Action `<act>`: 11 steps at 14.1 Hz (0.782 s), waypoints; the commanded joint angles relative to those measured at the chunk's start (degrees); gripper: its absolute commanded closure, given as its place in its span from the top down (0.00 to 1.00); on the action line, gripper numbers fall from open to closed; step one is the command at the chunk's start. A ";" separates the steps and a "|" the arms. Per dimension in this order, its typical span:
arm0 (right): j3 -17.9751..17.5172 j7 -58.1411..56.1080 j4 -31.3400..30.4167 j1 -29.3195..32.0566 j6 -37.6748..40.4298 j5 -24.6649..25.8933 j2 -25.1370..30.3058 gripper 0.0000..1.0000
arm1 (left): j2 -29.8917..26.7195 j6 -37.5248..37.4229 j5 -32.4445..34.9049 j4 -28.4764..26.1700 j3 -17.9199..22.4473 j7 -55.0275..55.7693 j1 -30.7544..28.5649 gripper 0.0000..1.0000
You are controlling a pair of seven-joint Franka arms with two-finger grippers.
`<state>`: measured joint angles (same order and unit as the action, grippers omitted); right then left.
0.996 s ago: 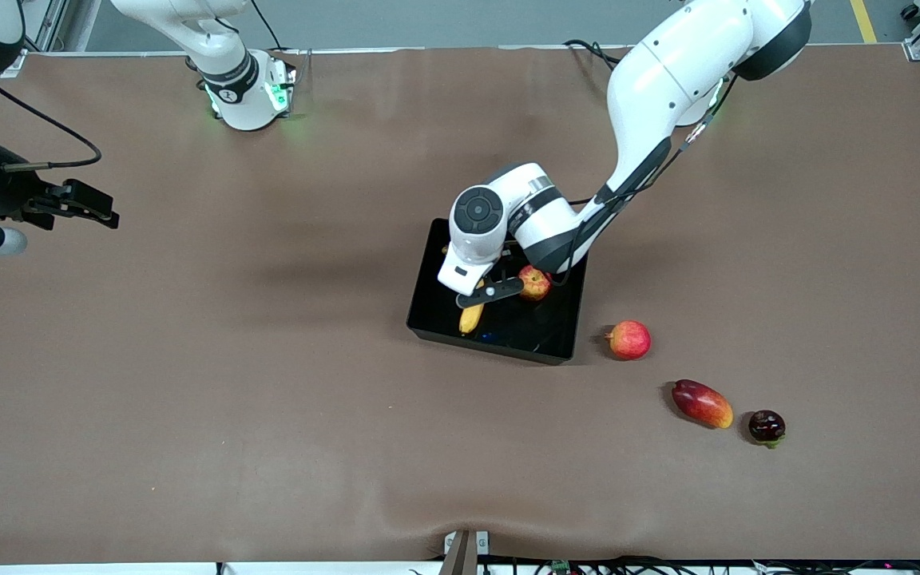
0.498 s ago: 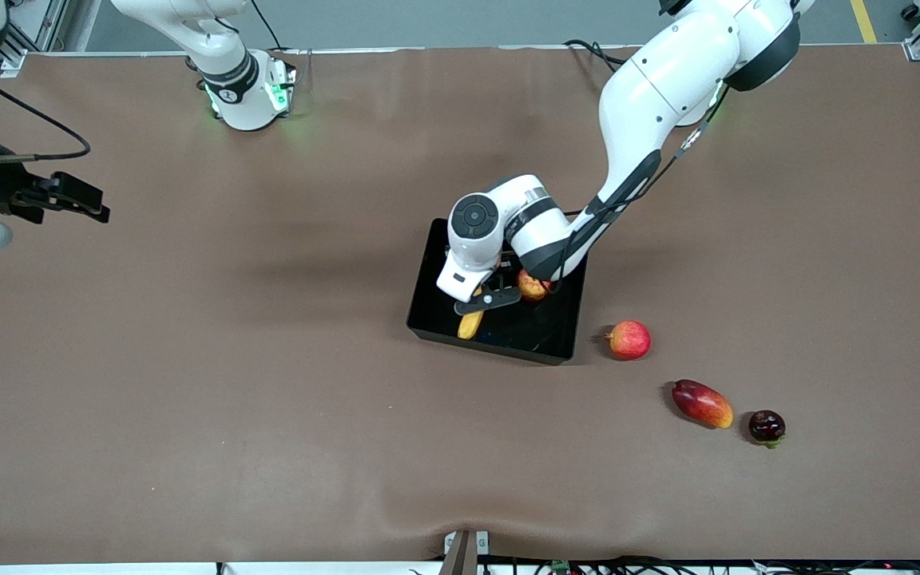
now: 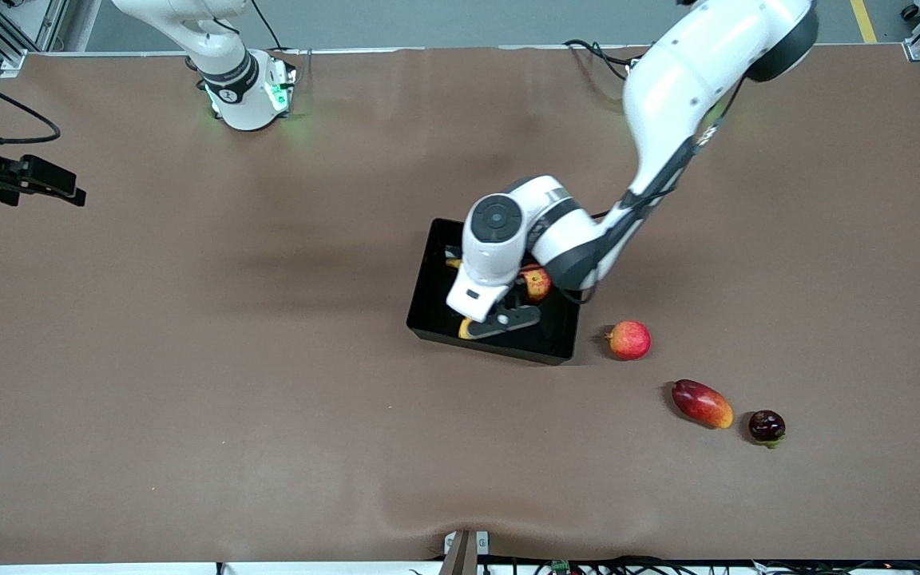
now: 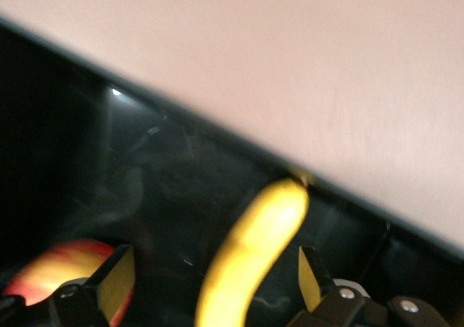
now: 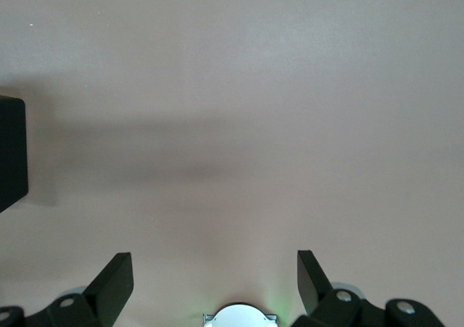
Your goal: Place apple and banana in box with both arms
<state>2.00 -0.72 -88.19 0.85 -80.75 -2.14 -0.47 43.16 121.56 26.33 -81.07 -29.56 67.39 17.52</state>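
The left gripper hung spread over the banana, which lay beside the apple in the box, mid-frame. The right gripper, spread, waited upper-left. Placing looked finished; retreat seemed next.

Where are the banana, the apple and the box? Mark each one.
banana (image 4: pixel 250 251): left wrist view, middle of its yellow body.
apple (image 3: pixel 538 283): front view, its visible red side.
box (image 3: pixel 426 281): front view, bare black floor.

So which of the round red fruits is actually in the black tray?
The apple with yellow streaks, lying in the box beside the banana. The pinker round fruit sits on the table outside it.
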 commanded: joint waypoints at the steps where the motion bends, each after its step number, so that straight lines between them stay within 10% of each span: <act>1: -0.60 -0.25 1.52 0.55 1.82 0.91 0.55 1.00 | -9.73 -6.67 -1.62 -1.72 -0.15 -3.31 -4.23 1.00; 11: -0.51 -0.34 3.10 1.87 1.91 0.73 0.38 1.00 | -26.98 -21.54 -12.45 -1.81 -0.15 -26.58 -21.90 1.00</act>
<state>2.18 -0.69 -86.18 1.06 -79.64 -2.05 -0.46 19.53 101.41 15.62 -80.94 -29.57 45.05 -2.09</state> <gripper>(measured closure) 0.000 0.000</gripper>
